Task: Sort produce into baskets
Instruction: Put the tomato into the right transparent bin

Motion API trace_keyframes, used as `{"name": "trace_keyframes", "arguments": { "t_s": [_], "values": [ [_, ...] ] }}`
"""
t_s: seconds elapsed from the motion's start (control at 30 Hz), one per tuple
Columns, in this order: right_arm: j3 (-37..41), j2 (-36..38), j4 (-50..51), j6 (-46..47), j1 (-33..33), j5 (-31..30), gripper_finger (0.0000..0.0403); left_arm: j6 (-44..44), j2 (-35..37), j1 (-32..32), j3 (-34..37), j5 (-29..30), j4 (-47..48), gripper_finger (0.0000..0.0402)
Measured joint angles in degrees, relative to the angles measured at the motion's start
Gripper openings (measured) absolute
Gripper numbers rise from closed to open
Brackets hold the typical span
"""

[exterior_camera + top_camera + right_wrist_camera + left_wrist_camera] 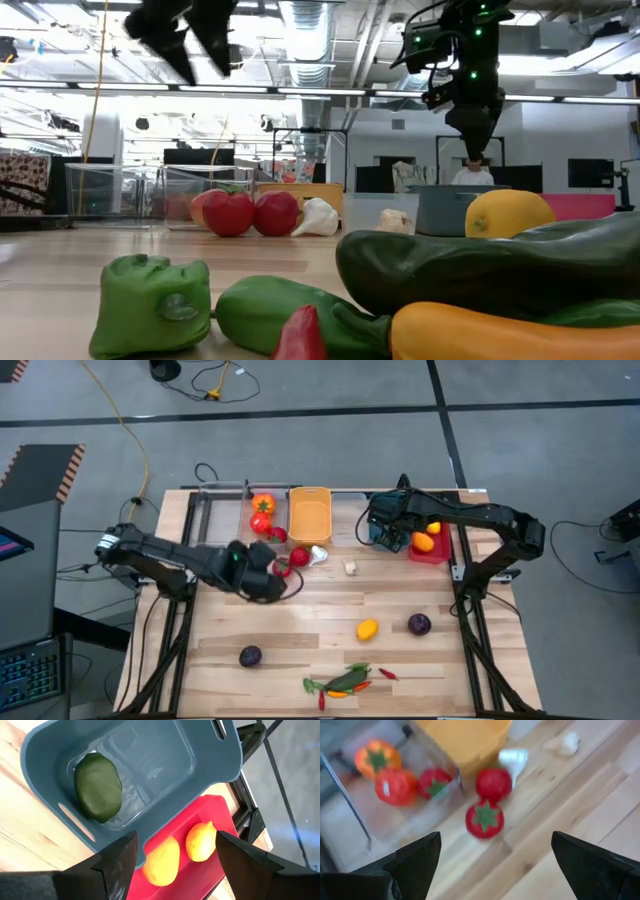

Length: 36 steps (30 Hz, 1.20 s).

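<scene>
My left gripper [272, 576] [495, 862] hovers open above the wood, just short of two red tomatoes [484, 819] that lie on the table beside the orange-yellow basket [310, 515]. A clear basket [262, 518] next to it holds an orange tomato and two red ones [395, 785]. My right gripper [384, 532] [175, 855] hangs open and empty over the teal basket [150, 755], which holds one green piece [97, 785]. Beside that, the red basket [215, 810] holds two yellow citrus [200, 840].
White garlic pieces [318, 555] [350, 568] lie mid-table. Nearer the front edge are a yellow citrus [367, 628], two dark purple balls [419, 624] [250, 656] and a heap of green pieces and chilies [345, 680]. Another clear basket [215, 510] stands far left in the row.
</scene>
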<state>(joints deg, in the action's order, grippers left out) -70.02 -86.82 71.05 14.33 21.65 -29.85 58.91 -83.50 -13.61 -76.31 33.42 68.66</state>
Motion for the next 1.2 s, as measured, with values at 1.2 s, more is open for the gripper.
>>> {"name": "trace_keyframes", "arguments": {
  "t_s": [1.2],
  "values": [
    [0.0, 14.73, -6.51, 8.21, -18.8, 0.01, 0.0296, 0.39, 0.0, 6.96, 35.18, 4.64, -50.39, 0.0367]
  ]
}}
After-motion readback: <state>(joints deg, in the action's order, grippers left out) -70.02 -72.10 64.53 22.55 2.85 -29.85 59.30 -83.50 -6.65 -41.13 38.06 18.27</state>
